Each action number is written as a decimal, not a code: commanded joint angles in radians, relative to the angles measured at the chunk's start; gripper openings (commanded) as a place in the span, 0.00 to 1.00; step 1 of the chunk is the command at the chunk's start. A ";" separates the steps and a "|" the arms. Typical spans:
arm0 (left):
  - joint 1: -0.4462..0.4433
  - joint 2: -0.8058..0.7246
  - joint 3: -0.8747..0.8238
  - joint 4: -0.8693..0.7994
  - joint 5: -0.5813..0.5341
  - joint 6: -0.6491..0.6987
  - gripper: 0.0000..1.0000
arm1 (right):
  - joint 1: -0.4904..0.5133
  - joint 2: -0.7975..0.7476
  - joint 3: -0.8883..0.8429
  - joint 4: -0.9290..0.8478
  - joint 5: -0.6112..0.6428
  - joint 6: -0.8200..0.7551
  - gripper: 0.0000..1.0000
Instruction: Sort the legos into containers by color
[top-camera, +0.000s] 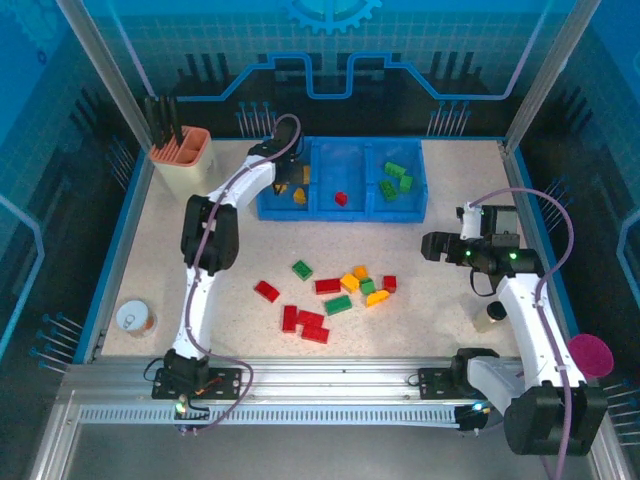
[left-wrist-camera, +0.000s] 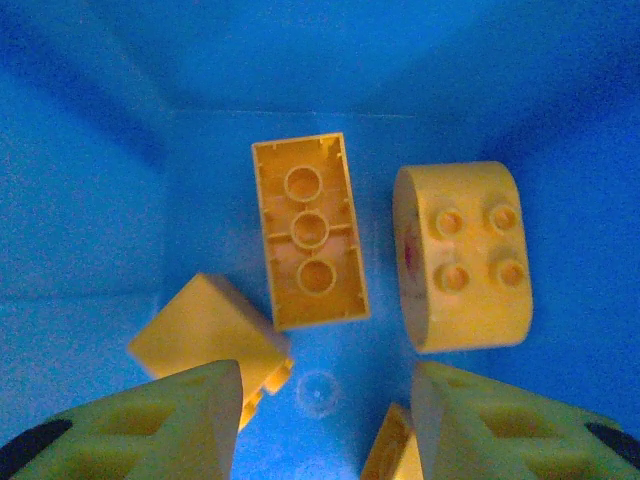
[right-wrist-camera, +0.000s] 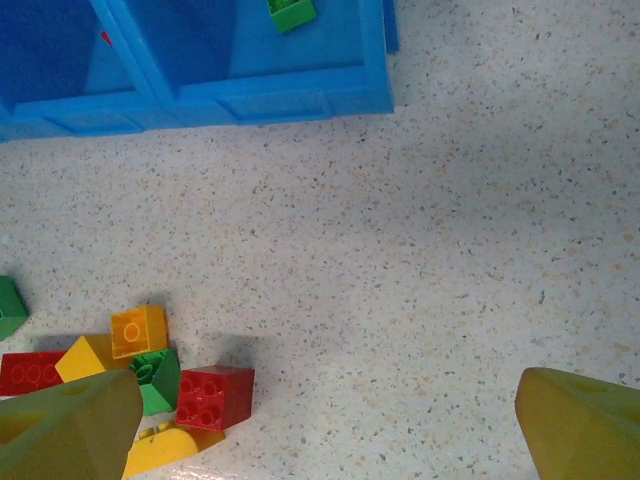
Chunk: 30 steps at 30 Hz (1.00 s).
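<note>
**Left jaws:** part open, nothing between them, hanging inside the left compartment (left-wrist-camera: 90, 230) of the tray (top-camera: 415, 215). Ahead of them lie an upturned oblong yellow brick (left-wrist-camera: 308, 232) and a rounded yellow brick (left-wrist-camera: 462, 255). A third yellow brick (left-wrist-camera: 205, 325) lies just beside one fingertip (left-wrist-camera: 150, 420).

**Right jaws:** wide open and empty above the table (right-wrist-camera: 450, 250). The loose legos (right-wrist-camera: 214, 396) lie below and to their left, well apart from the tray.

**Judgement:** a yellow deposit appears to be finishing. The next move calls for lifting the left jaws clear of the compartment walls. A fresh pick from the loose pile would follow, matching colour to compartment.
</note>
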 joint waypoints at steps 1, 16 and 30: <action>-0.014 -0.192 -0.064 0.051 -0.006 0.039 0.49 | -0.012 -0.023 0.017 -0.011 -0.011 -0.012 0.97; -0.328 -0.785 -0.697 0.108 0.070 0.231 0.49 | -0.007 -0.071 0.006 -0.014 -0.024 -0.003 0.97; -0.749 -0.673 -0.824 0.190 0.171 0.405 0.58 | 0.030 -0.063 0.029 -0.028 -0.005 0.012 0.97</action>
